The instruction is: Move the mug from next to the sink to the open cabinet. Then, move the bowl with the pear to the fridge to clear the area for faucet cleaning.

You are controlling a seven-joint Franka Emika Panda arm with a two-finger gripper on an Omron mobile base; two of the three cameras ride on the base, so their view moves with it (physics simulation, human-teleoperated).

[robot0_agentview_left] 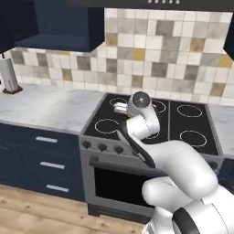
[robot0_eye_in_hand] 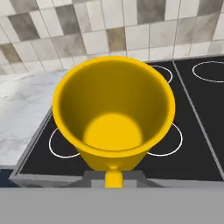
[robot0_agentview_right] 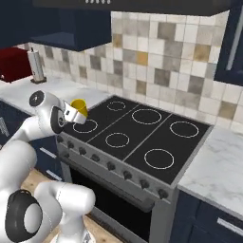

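Observation:
My gripper [robot0_agentview_right: 76, 113] is shut on the small yellow mug [robot0_agentview_right: 79, 106], which it carries upright above the front left burner of the black cooktop [robot0_agentview_right: 142, 135]. In the hand view the mug [robot0_eye_in_hand: 113, 109] has its mouth towards the camera and is empty inside, with my gripper [robot0_eye_in_hand: 113, 176] clamped at its near side. A navy wall cabinet door with a long silver bar handle [robot0_agentview_right: 231, 45] stands at the right edge; I cannot tell whether it is open. The sink, bowl, pear, fridge and faucet are out of view.
The stove [robot0_agentview_left: 137, 160] with its knobs and oven door sits between white marble counters [robot0_agentview_left: 45, 107] [robot0_agentview_right: 218, 156]. A paper towel holder [robot0_agentview_left: 9, 75] and a dark red appliance [robot0_agentview_right: 12, 64] stand on the left counter. Navy wall cabinets [robot0_agentview_left: 59, 23] hang above it.

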